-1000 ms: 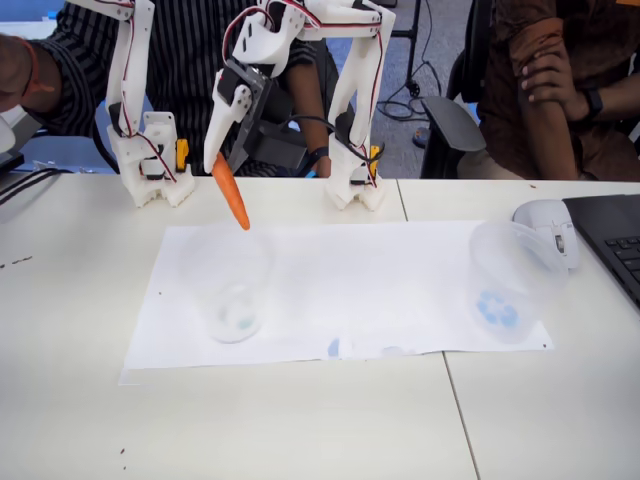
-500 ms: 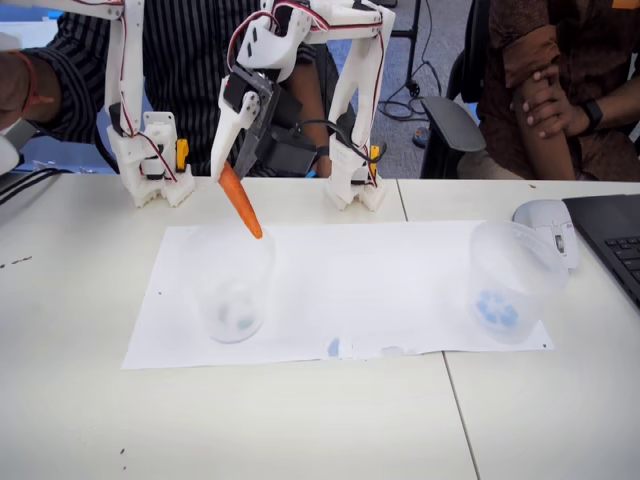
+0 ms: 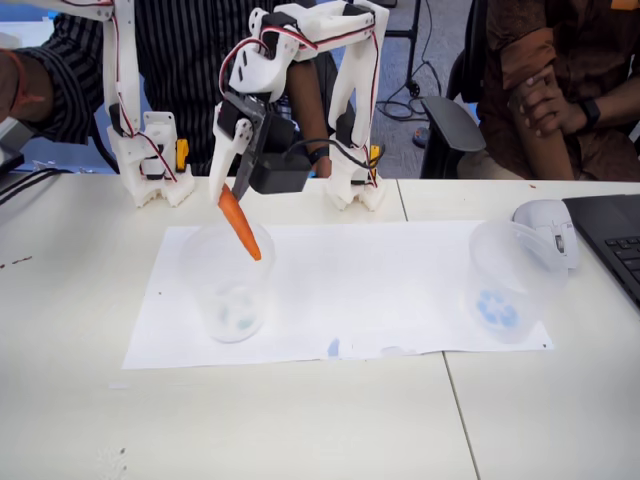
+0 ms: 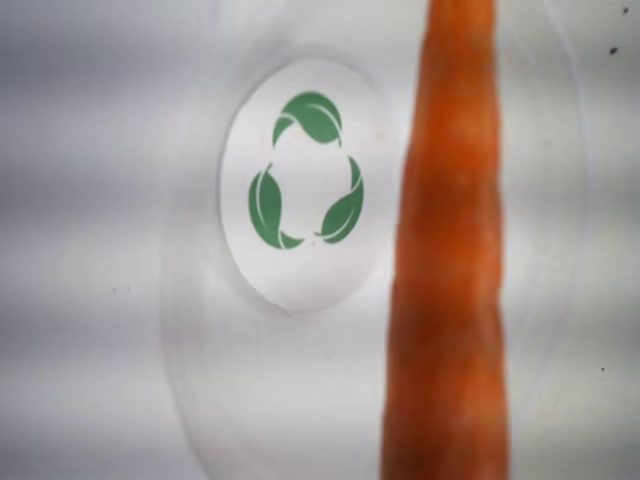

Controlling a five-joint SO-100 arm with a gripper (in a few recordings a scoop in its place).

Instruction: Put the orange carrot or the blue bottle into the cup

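The wrist view reveals a green leaf emblem (image 4: pixel 305 170) on the cup's (image 3: pixel 228 285) base, while the gripper (image 3: pixel 232 186) pinches the orange carrot (image 3: pixel 240 224) by its top, tip hanging into the cup mouth

Evenly and brightly lit from above in the fixed view, with only faint, soft shadows on the white paper sheet (image 3: pixel 350 290). Mildly soft overall, no harsh glare. In the wrist view, blurred and out of focus on the orange carrot (image 4: pixel 450 260) at 3 o'clock, sharper on the green leaf emblem (image 4: pixel 305 172); faint horizontal banding throughout.
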